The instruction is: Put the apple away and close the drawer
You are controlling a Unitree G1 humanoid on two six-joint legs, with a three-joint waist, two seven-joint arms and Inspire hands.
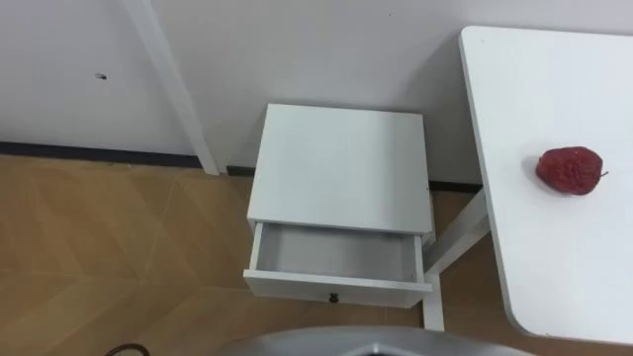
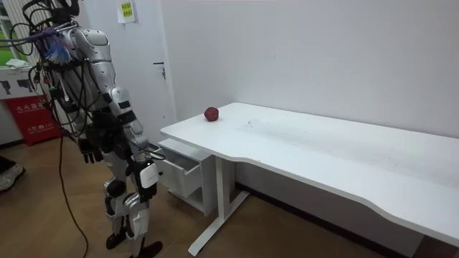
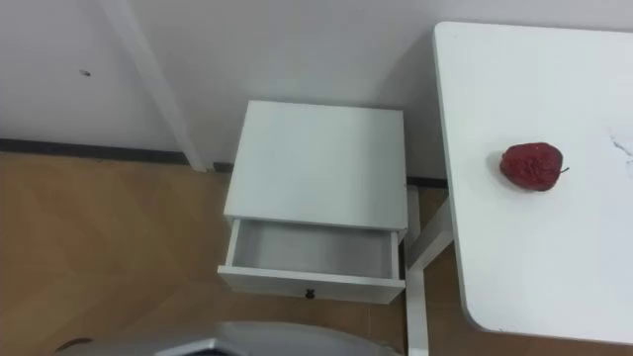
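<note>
The robot stands before the nightstand (image 1: 341,163), its left hand (image 2: 90,150) and right hand (image 2: 146,152) held low; both are open. The nightstand's drawer (image 1: 336,259) is pulled out. The apple (image 1: 571,170) lies on the table (image 1: 554,267) to the right of the nightstand.

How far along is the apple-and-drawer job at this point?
Done: the drawer of the nightstand stands open and empty, ready for the fruit. In hand: nothing yet; the apple lies untouched on the table, to the robot's right, while the robot stands in front of the nightstand. Left: pick up the apple, put it in the drawer, push the drawer shut.
</note>
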